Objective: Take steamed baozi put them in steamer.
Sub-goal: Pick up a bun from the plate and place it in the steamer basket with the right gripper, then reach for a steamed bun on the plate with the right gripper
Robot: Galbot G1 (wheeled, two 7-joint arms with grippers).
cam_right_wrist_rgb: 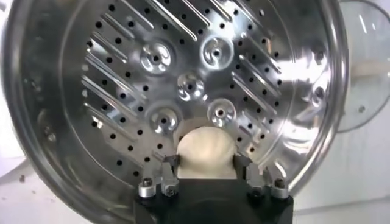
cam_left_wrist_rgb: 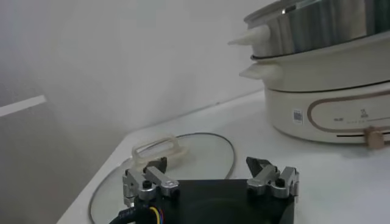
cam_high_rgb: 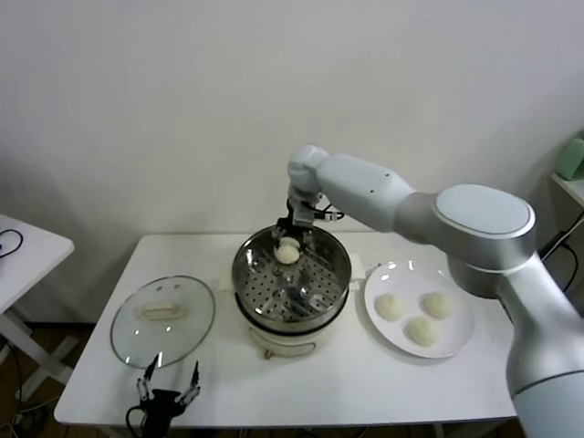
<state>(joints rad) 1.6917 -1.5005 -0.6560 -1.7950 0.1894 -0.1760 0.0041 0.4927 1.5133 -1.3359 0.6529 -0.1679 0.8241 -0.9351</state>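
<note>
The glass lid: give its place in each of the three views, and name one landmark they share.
Head view: the glass lid lies flat on the table, at the robot's left of the steamer.
Left wrist view: the lid lies just beyond the open left tool.
Right wrist view: only an edge of the lid shows past the steamer's rim.
Shared landmark: the steamer, in all three views.

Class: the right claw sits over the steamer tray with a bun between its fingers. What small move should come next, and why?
Probably lift the right claw straight up: the bun appears to rest on the steamer tray, and three buns wait on the plate.
</note>
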